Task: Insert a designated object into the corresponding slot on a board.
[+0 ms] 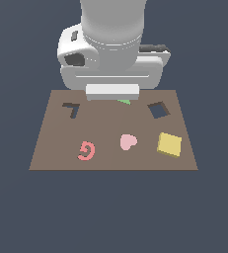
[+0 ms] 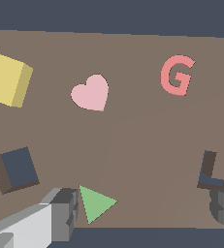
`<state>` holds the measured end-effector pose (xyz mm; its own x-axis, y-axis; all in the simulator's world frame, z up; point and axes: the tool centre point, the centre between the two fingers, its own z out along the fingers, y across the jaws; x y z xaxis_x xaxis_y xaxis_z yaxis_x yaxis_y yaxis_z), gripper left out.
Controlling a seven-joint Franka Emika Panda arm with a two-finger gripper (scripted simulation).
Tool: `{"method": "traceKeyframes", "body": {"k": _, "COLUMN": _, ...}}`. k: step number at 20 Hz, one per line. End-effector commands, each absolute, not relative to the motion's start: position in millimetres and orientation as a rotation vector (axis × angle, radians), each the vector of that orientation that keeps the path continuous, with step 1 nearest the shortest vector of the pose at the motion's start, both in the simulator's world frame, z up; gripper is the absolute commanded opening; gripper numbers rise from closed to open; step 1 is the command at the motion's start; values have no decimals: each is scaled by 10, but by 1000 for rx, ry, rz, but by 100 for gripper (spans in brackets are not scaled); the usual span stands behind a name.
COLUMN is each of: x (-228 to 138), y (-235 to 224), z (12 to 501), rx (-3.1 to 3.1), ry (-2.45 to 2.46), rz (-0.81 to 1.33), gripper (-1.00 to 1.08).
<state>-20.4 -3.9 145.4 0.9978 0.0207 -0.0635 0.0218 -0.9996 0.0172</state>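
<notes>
My fingers (image 2: 142,213) hang spread wide, holding nothing, with the green triangle (image 2: 96,203) between them. The yellow block (image 1: 170,145) lies on the board (image 1: 56,128) near the square hole (image 1: 158,110), beside the pink heart (image 1: 128,142). A red G (image 1: 87,150) and an L-shaped hole (image 1: 71,108) sit well apart. My arm hides most of the triangle in the exterior view.

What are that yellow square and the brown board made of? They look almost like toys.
It is a simulator render, so material is a guess. The yellow square block looks like matte painted wood or plastic: flat colour, no shine, one side face shaded darker. The board looks like matte brown wood or card: even tone, no grain showing. Its square slot cuts right through, showing brown inner walls.
</notes>
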Motion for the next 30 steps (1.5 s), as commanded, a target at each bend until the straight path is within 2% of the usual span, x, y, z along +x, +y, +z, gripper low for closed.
{"method": "traceKeyframes", "body": {"k": 1, "x": -204, "y": -39, "z": 1454, "rx": 3122, "ry": 33, "rz": -99, "gripper": 100}}
{"method": "traceKeyframes", "body": {"k": 13, "x": -110, "y": 253, "z": 1300, "rx": 3126, "ry": -48, "rz": -84, "gripper": 100}}
{"method": "traceKeyframes", "body": {"k": 30, "x": 453, "y": 1331, "z": 709, "rx": 3116, "ry": -368, "rz": -24, "gripper": 100}}
